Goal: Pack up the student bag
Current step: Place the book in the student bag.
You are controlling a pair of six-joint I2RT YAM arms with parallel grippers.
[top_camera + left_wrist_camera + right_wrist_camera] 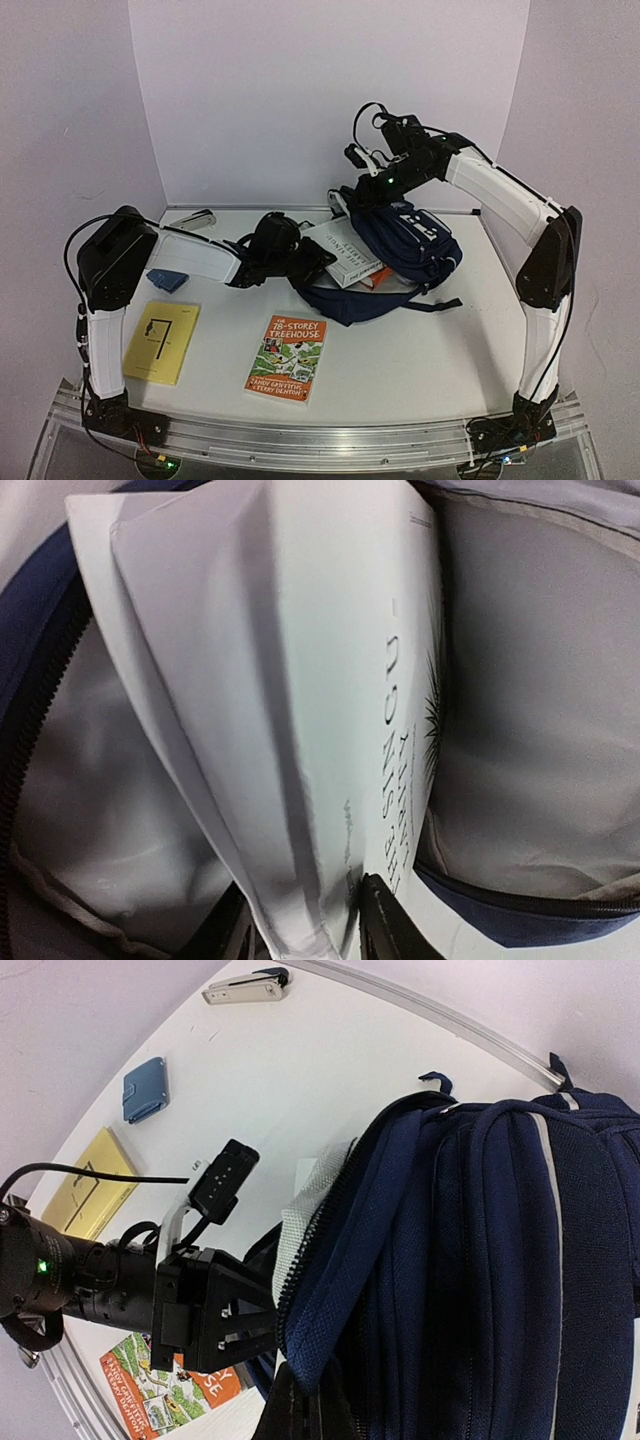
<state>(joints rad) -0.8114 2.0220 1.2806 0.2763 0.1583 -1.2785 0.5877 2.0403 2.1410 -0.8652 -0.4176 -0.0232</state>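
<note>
The student bag is a dark navy backpack lying at the middle right of the table, its mouth turned left. My right gripper is shut on the zip edge of the student bag and holds the mouth lifted; its fingers pinch the navy fabric. A white book sticks halfway into the opening. My left gripper is shut on the near end of the white book, one dark finger against the cover. Grey lining surrounds the book.
An orange Treehouse book and a yellow book lie near the front edge. A small blue case sits beside the left arm. At the back left lies a stapler. Bag straps trail rightward on the table.
</note>
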